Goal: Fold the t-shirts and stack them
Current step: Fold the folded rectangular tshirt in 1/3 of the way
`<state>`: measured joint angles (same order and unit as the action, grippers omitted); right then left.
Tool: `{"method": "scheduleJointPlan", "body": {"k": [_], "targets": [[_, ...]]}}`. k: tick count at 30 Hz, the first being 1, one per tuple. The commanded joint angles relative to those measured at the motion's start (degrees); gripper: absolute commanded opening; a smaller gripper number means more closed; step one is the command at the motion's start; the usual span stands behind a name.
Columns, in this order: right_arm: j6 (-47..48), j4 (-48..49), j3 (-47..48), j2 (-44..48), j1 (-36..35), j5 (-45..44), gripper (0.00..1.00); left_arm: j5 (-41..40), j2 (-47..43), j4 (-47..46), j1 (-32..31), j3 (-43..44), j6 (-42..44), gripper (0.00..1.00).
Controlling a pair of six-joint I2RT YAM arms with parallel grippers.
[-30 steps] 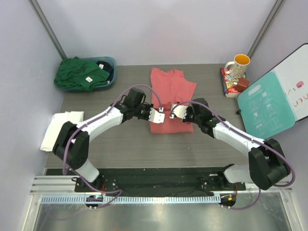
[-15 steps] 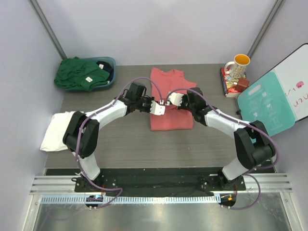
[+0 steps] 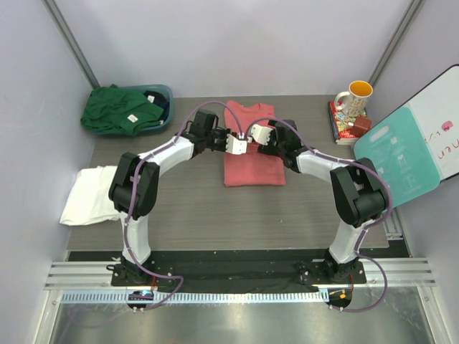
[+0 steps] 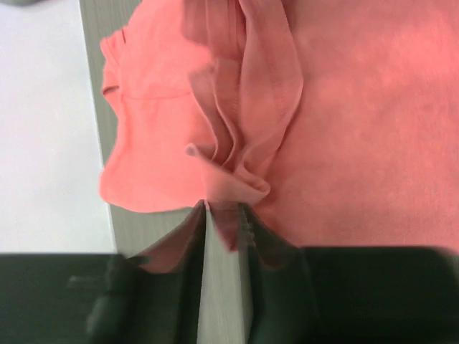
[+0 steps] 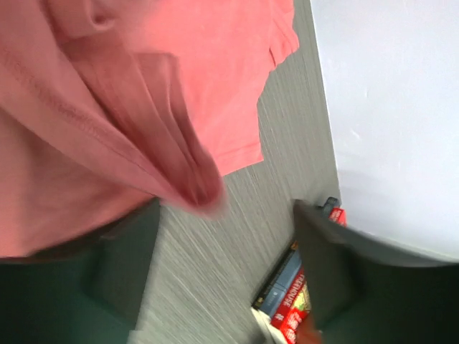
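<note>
Lying far left, white t-shirt [image 3: 90, 195]; green t-shirt [image 3: 118, 109] on tub [image 3: 165, 93], both in top view only | left gripper [image 4: 224, 218] opening at bunched fold of coral-red t-shirt [image 3: 252, 168], mid-table, per wrist view | right gripper [image 5: 226, 222] spread, fold against 1 finger [image 5: 125, 265].

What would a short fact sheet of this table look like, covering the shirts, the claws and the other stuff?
Coral-red t-shirt: middle of the table, a bunched fold under both claws.
White t-shirt: folded, at the table's left edge.
Dark green t-shirt: heaped in the teal tub, far left corner.
Left claw: narrow gap, shirt fold at its tips; grip unclear.
Right claw: wide open, cloth draping beside one finger.
Extras: mug on books, far right.
Stack: not yet started.
</note>
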<state>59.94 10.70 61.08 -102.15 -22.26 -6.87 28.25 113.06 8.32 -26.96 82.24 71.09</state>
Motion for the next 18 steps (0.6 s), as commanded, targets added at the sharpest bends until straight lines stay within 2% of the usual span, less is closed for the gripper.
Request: {"method": "scheduleJointPlan", "body": {"k": [1, 3, 5, 7, 9, 11, 13, 14, 15, 16, 17, 18], "targets": [[0.35, 7.05, 3.78, -2.7, 0.46, -3.14, 0.87, -0.04, -0.2, -4.27, 0.42, 0.83, 0.19, 0.43], [-0.61, 8.27, 3.87, -2.62, 0.64, -3.76, 0.88, -1.26, -0.73, -8.73, 0.42, -1.72, -1.56, 0.81], [-0.44, 11.08, 3.17, -2.09, 0.55, -5.68, 0.88, -3.19, -1.87, -13.74, 0.51, -5.57, -2.36, 0.87], [-0.09, 13.2, 1.5, -1.65, 0.64, -7.09, 0.87, -6.34, -2.66, -23.31, 0.51, -8.48, -4.37, 0.96], [-0.52, 13.65, 0.28, -0.51, 0.64, -8.5, 0.86, -8.03, -2.93, -29.64, 0.51, -10.78, -5.78, 0.98], [-1.66, 9.55, -0.17, 2.2, 0.9, -7.29, 0.83, -9.09, -3.72, -29.33, 0.51, -10.52, -6.49, 0.98], [-3.69, 3.92, -0.35, 5.1, 1.52, -2.38, 0.8, -7.61, -5.55, -23.9, 1.03, -10.26, -6.66, 0.94], [-4.3, -3.42, -0.35, 6.68, 1.78, 0.26, 0.79, -5.16, -7.83, -21.52, 1.12, -10.25, -6.67, 0.93], [-4.22, -6.45, -1.13, 10.01, 2.13, 4.72, 0.78, -4.26, -9.42, -15.84, 1.21, -10.6, -6.49, 0.91], [-3.87, -8.39, -2.01, 11.6, 2.13, 6.07, 0.77, -2.6, -10.82, -12.57, 1.21, -11.91, -3.71, 0.91], [-2.65, -17.11, -2.36, 13.01, 2.13, 9.56, 0.77, -0.24, -14.06, -10.53, 1.21, -13.32, -2.29, 0.9], [-0.98, -19.46, -4.11, 15.99, 2.13, 13.34, 0.76, 1.18, -15.66, -9.73, 1.12, -14.98, -1.58, 0.91]]}}
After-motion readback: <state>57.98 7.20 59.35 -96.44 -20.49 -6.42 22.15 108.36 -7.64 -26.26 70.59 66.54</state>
